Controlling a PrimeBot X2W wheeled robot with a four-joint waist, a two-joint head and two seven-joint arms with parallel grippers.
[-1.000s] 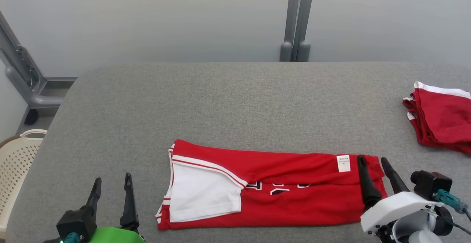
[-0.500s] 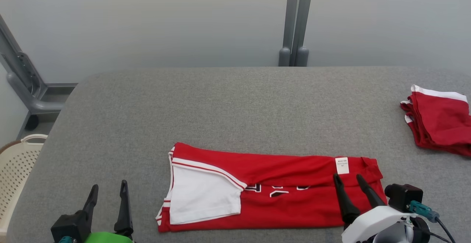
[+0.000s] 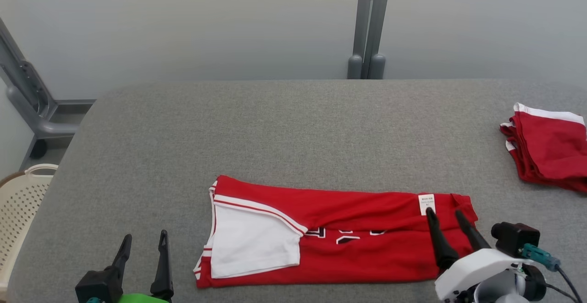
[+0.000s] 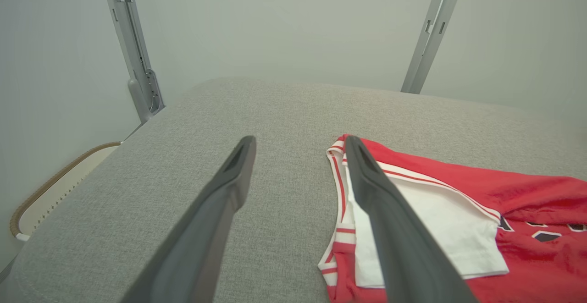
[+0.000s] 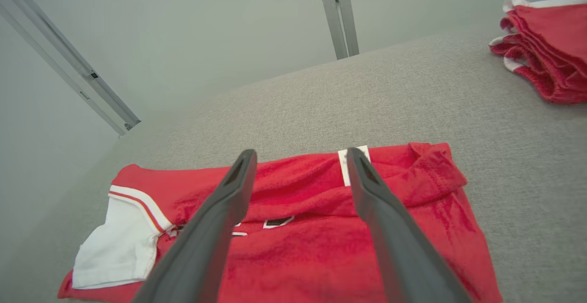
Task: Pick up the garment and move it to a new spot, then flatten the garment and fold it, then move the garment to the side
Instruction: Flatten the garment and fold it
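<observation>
Head view: garment (image 3: 339,243) lies on table (image 3: 275,124), folded into long strip. Right gripper (image 3: 444,212) over its right end, left gripper (image 3: 145,236) apart at left; both wide open, empty. Judged mid-fold; next needs pinch on end hem.

- The garment (image 3: 339,234) under the right gripper's (image 3: 444,212) jaws is red knitted cloth, matt, with a smoother white cloth panel at the end nearer the left gripper (image 3: 145,234).
- The fingers (image 5: 215,229) of the 2 grippers look like dark matt plastic.
- The table cover (image 3: 275,129) ahead of both jaws is grey woven cloth, rough and matt.
- The post (image 3: 369,23) far ahead of the jaws is smooth grey metal with a dull shine.
- The basket (image 3: 20,197) left of the left jaws is cream plastic with holes.
</observation>
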